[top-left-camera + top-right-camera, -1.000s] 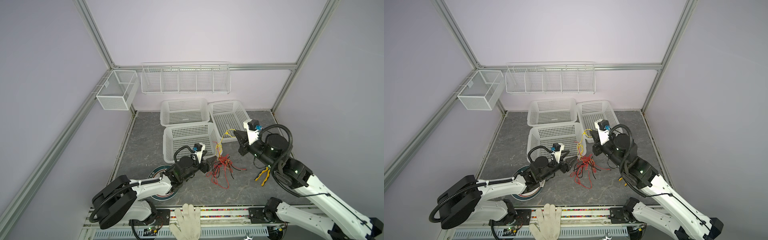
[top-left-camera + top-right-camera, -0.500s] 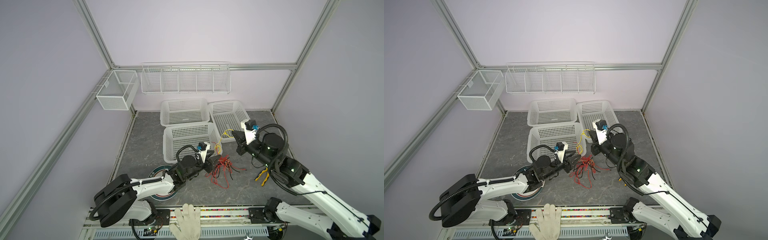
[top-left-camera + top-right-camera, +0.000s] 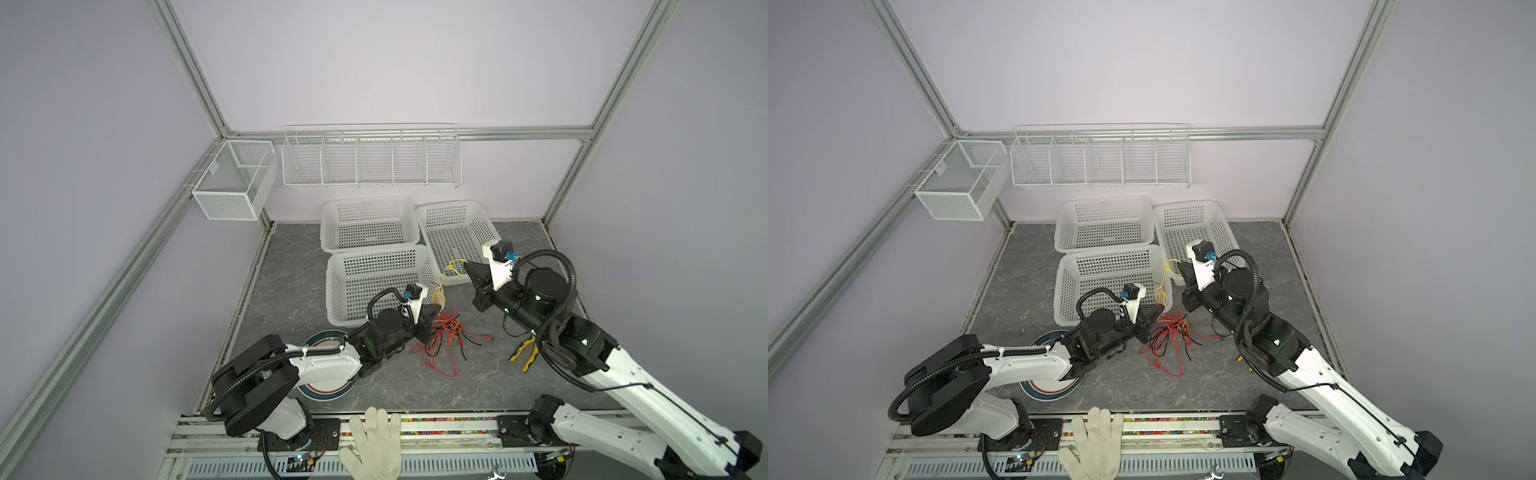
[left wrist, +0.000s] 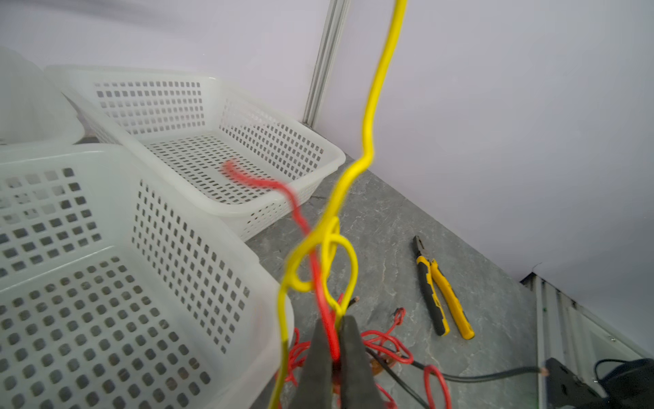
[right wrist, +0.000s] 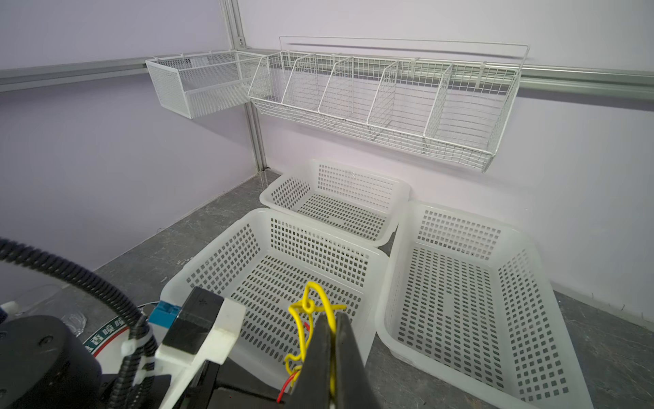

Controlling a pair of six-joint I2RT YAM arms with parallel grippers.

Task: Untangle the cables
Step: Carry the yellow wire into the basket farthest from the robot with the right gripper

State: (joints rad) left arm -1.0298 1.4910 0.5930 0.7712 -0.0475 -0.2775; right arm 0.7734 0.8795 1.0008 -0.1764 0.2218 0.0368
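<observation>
Evidently left pincer [image 4: 334, 323] clamps red cable [image 4: 319, 279], right pincer [image 5: 331, 317] pinches yellow cable [image 5: 301, 327]; plate [image 5: 106, 335] lettering unreadable.

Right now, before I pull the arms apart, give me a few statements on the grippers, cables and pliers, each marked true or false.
1. The right gripper is shut on the yellow cable. True.
2. The left gripper holds the pliers. False: it is shut on the red cable; the pliers lie on the table.
3. The yellow cable loops around the red cable. True.
4. The yellow cable lies flat on the table. False: it hangs in the air from the right gripper.
</observation>
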